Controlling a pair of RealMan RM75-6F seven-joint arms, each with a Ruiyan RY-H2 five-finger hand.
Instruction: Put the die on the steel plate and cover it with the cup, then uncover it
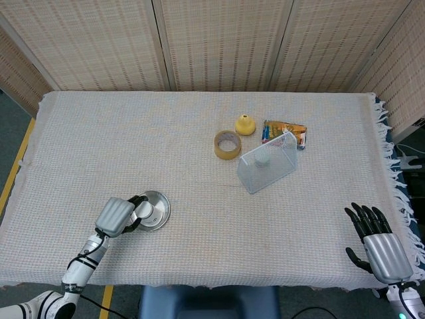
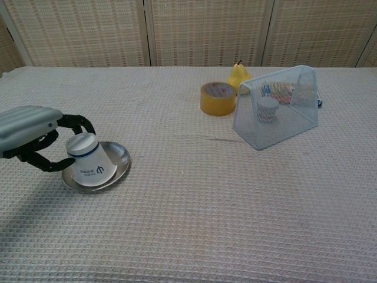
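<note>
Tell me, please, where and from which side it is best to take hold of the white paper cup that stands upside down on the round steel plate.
Probably by its tapered side wall near the closed top, coming from the robot's left. The white paper cup stands inverted on the round steel plate, its wide mouth down, so the narrower upper part fits between the fingers. The left hand is already around it there.

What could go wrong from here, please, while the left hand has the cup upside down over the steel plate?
1. The cup sits toward the near-left edge of the steel plate rather than centred, so its rim might ride the plate's sloped lip and tilt or tip on release.
2. The left hand wraps closely round the cup; opening or withdrawing carelessly could drag it off the plate.
3. The die is not visible, so whether it is under the cup cannot be confirmed.
</note>
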